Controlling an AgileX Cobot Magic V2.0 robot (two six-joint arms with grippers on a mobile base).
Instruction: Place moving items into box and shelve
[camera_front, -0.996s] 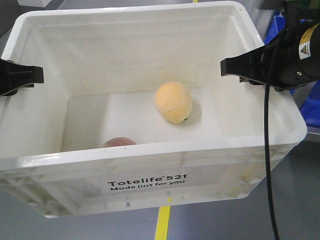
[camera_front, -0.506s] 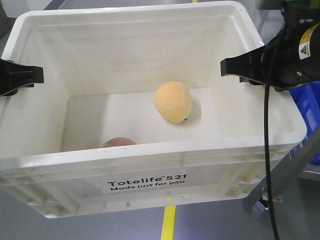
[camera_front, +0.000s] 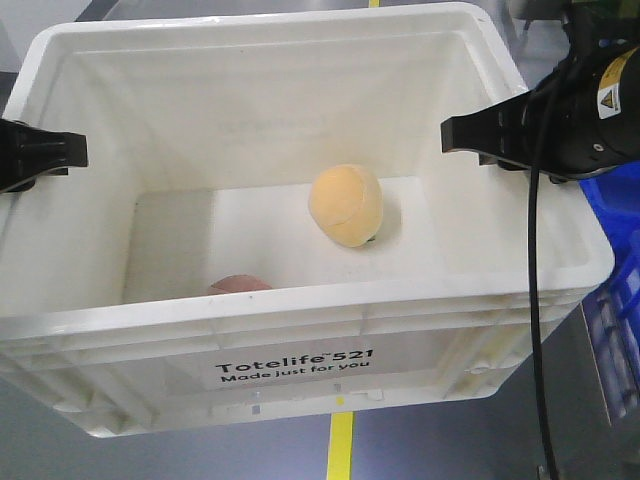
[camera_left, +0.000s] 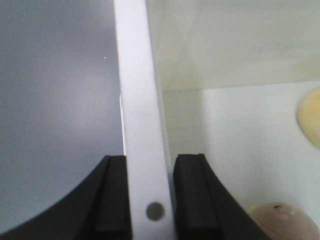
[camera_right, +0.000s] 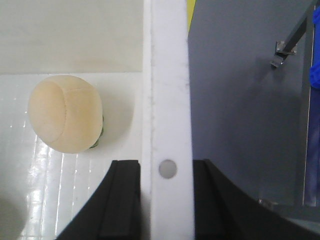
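Observation:
A white Totelife box (camera_front: 300, 300) is held up above the grey floor. My left gripper (camera_front: 40, 152) is shut on its left rim, one finger on each side of the rim (camera_left: 145, 125). My right gripper (camera_front: 490, 135) is shut on the right rim (camera_right: 167, 75) in the same way. Inside the box lies a peach-coloured plush ball (camera_front: 346, 204), which also shows in the right wrist view (camera_right: 65, 113). A pinkish item (camera_front: 240, 284) lies against the near wall, mostly hidden by it, and shows in the left wrist view (camera_left: 280, 222).
Blue crates (camera_front: 620, 230) stand at the right, behind my right arm. A yellow floor line (camera_front: 340, 445) runs under the box. A metal frame leg (camera_right: 287, 42) shows on the floor to the right of the box.
Both grippers and the box stay fixed in view. The floor and blue crates behind them have shifted, so the base is moving. The pinkish item has slid slightly lower.

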